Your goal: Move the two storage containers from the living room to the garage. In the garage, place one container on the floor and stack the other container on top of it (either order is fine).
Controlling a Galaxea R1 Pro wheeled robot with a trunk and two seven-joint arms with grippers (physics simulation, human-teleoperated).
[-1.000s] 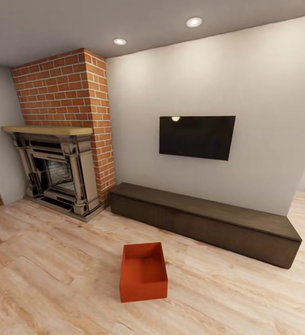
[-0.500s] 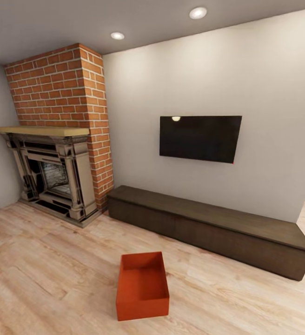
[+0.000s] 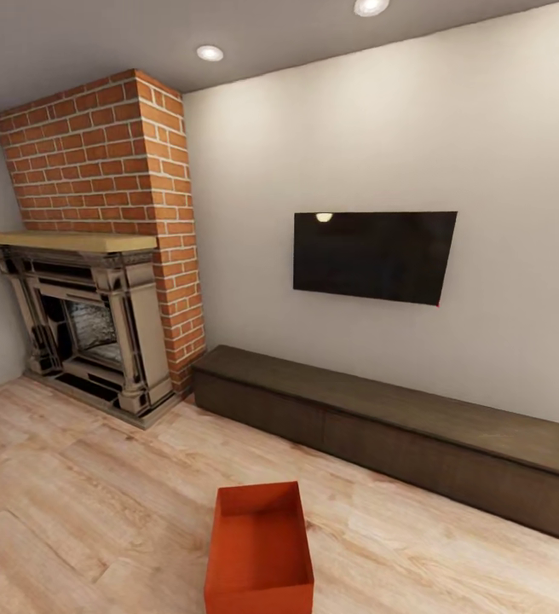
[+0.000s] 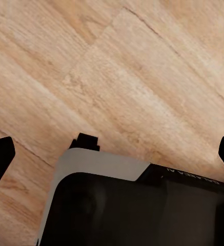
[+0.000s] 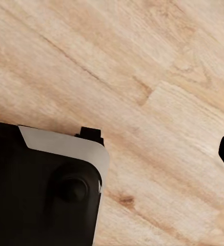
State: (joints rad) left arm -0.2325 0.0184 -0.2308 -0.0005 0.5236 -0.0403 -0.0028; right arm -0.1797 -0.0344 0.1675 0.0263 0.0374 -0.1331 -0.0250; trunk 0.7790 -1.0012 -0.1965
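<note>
Both grippers hang over bare plank floor [image 4: 142, 77], fingers spread, holding nothing — the left gripper [image 4: 112, 154] shows both dark tips. One storage container [image 3: 260, 553] sits bottom centre, below the low cabinet [image 3: 399, 426] — awaiting pickup.

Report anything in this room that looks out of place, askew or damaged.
Only the storage container stands out: an open, empty orange-red bin sitting alone on the wood plank floor, turned slightly askew to the cabinet. It stands upright and looks undamaged. The TV hangs level and the fireplace looks intact.
</note>
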